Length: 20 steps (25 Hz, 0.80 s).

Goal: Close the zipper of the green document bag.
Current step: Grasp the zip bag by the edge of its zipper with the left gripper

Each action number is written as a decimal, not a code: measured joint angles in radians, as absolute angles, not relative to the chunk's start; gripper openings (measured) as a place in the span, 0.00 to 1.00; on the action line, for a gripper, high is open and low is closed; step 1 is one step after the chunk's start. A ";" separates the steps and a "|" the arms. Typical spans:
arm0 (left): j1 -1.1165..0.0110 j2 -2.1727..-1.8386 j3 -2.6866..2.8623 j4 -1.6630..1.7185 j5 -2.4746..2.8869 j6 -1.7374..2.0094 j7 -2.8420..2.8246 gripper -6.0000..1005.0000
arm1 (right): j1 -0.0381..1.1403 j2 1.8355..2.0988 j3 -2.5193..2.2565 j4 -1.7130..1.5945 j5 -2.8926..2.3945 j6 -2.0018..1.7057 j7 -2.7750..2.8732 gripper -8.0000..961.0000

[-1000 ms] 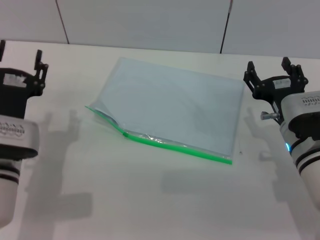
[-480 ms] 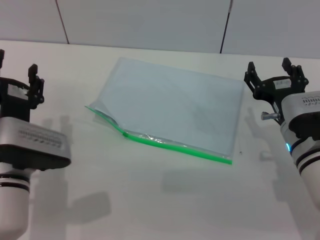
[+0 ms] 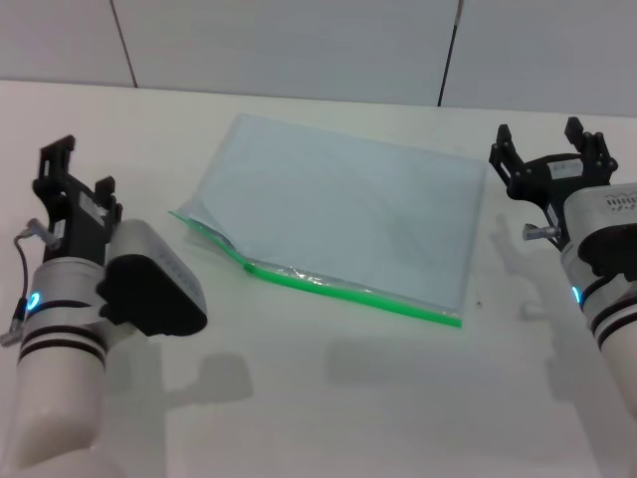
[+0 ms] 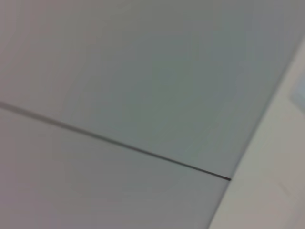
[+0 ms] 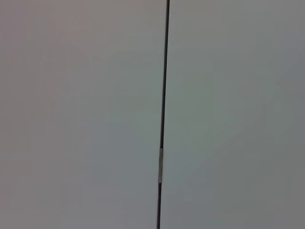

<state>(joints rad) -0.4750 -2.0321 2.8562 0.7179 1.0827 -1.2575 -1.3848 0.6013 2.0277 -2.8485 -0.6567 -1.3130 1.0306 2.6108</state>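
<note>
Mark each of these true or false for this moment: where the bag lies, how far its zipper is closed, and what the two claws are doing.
1. The document bag lies flat on the white table. True.
2. The zipper is shut along its whole length. False: the corner nearest the robot's left side gapes open, and the slider sits near that end.
3. The left claw grips the slider. False: it is off to the bag's left, touching nothing.
4. The right claw is open beside the bag's right edge, holding nothing. True.
5. The green edge faces the robot. True.
</note>
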 joint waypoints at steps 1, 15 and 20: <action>-0.475 -2.032 2.856 0.718 1.083 -1.257 -1.385 0.72 | 0.600 2.028 -2.848 -0.657 -1.313 1.031 2.611 0.87; -0.492 -2.029 2.856 0.736 1.079 -1.106 -1.132 0.72 | 0.572 2.026 -2.845 -0.653 -1.310 1.029 2.606 0.87; -0.494 -2.029 2.851 0.735 1.079 -1.072 -1.126 0.72 | 0.562 2.026 -2.841 -0.659 -1.310 1.019 2.576 0.87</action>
<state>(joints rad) -0.4936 -2.0293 2.8507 0.7353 1.0787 -1.0718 -1.1261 0.5616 2.0263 -2.8410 -0.6586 -1.3100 1.0195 2.5755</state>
